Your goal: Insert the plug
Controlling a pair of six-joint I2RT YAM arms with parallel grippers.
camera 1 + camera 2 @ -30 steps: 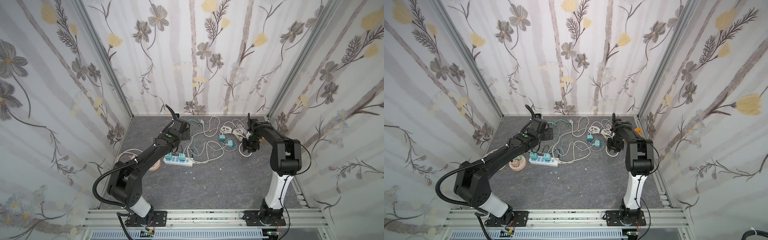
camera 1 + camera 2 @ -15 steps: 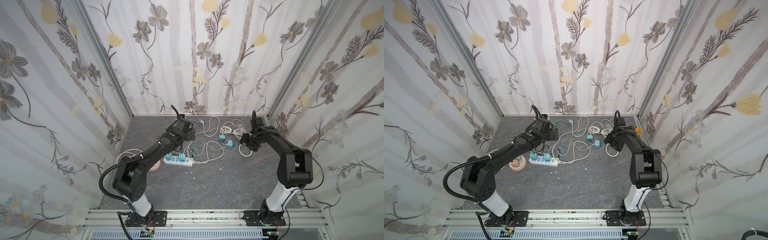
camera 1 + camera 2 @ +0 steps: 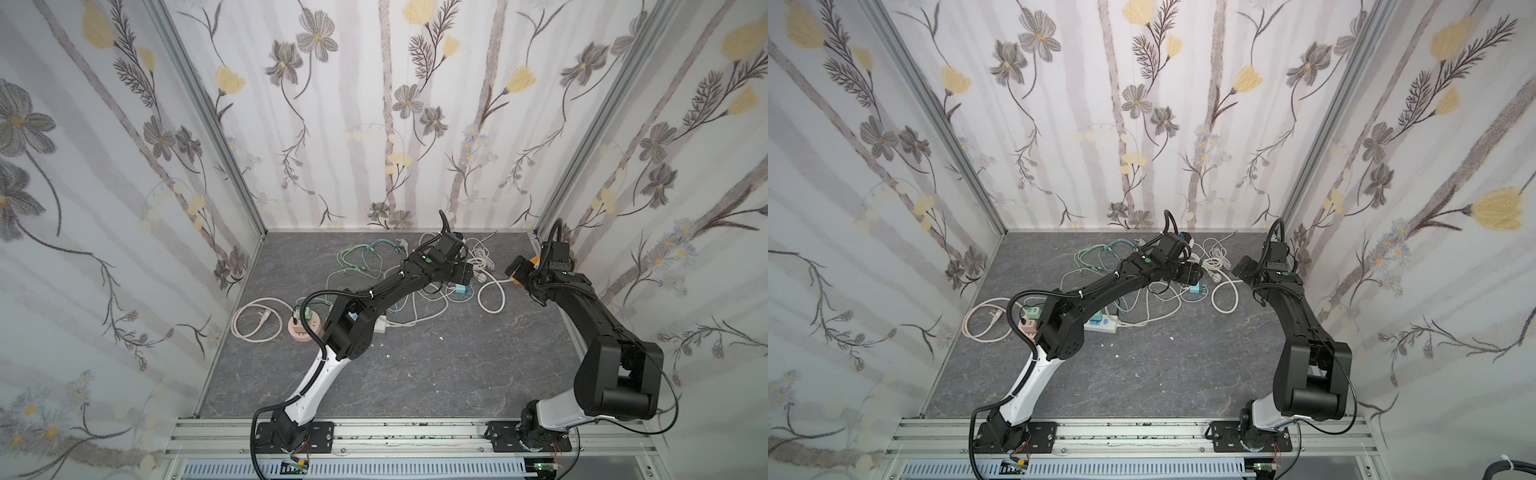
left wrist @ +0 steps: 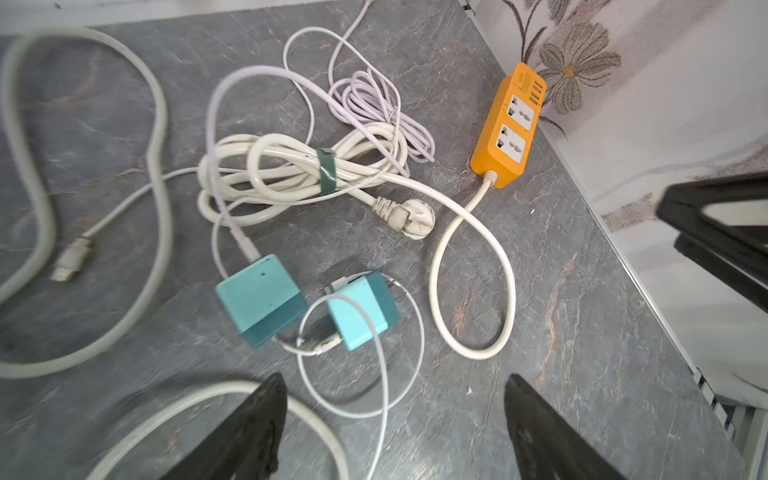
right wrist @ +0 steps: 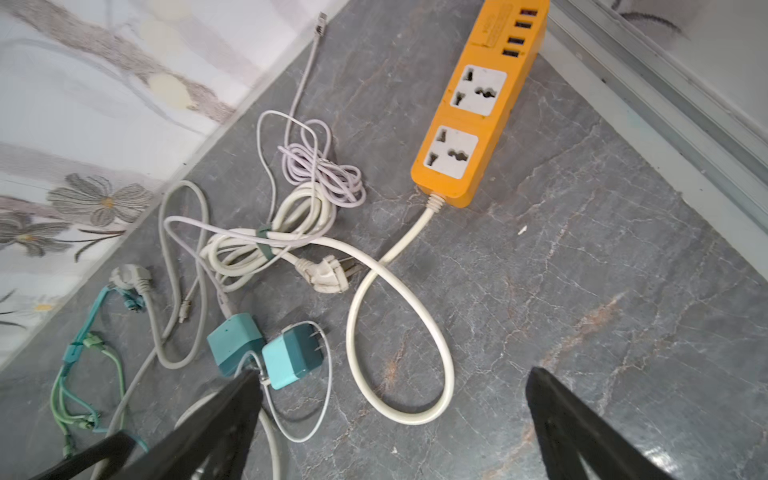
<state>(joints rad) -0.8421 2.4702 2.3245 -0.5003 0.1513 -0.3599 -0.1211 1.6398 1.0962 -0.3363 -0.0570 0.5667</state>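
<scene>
A white plug (image 4: pixel 409 216) (image 5: pixel 328 274) lies on the grey floor at the end of a bundled white cord. Beside it sits an orange power strip (image 4: pixel 509 129) (image 5: pixel 478 108) with two free sockets, close to the right wall. Two teal cube chargers (image 4: pixel 259 299) (image 5: pixel 293 353) lie nearer my left gripper, one with its prongs showing. My left gripper (image 4: pixel 395 415) (image 3: pixel 466 272) hovers open just above the chargers, holding nothing. Over the cord loop, my right gripper (image 5: pixel 395 411) (image 3: pixel 516 269) is open and empty.
A white power strip (image 3: pixel 380 326) and a round pink socket (image 3: pixel 305 328) lie under the left arm. Green cables (image 3: pixel 357 257), a lilac cable coil (image 4: pixel 374 108) and grey cords tangle across the back. The right wall (image 5: pixel 665 104) stands close beside the orange strip.
My left arm has swung right across the cables to the teal chargers. My right gripper has opened wide and drawn back toward the right wall.
</scene>
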